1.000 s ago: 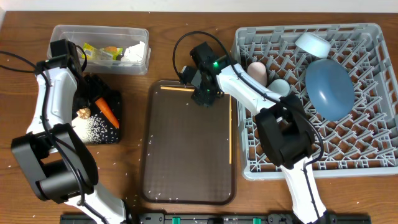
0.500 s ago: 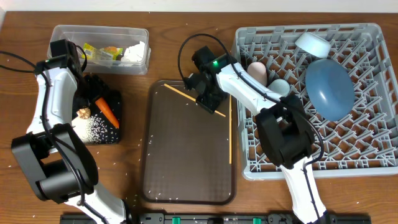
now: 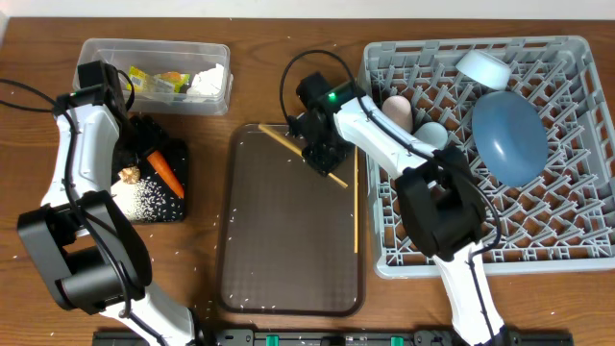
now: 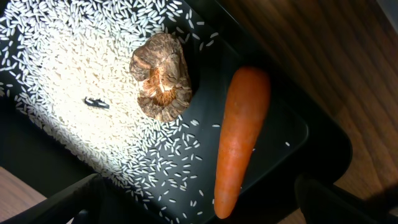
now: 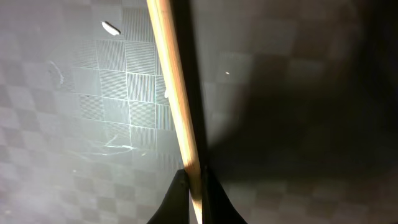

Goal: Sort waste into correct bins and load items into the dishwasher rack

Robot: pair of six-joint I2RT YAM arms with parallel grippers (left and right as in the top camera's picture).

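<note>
While the right gripper (image 3: 325,154) pinches one chopstick (image 3: 288,144) between closed fingertips (image 5: 180,194), the stick lies slanted over the top end of the brown tray (image 3: 288,259). Most of its length reaches out from the gripper toward the tub side, and a short end pokes past on the rack side. Whether the stick touches the tray floor cannot be told. In the wrist view it runs straight away from the fingertips across the checkered surface, with a few rice grains near it. The second chopstick (image 3: 356,207) lies flat along the tray edge, just beside this gripper on the rack side. Beyond that, the rack (image 3: 577,240) holds the pink cup (image 3: 399,112) and blue cup (image 3: 432,135) nearest the gripper, and the plate (image 3: 509,135) and bowl (image 3: 483,67) farther off.

The left gripper (image 4: 205,208) hangs over the black tray (image 4: 280,149), its fingers spread wide and holding nothing. The carrot (image 4: 239,137) lies between them, its narrow tip nearest. The lump (image 4: 161,84) sits just beside the carrot, in the rice (image 4: 62,81). Past this gripper, the tub (image 3: 96,48) holds the wrapper (image 3: 159,82) and tissue (image 3: 207,79).
</note>
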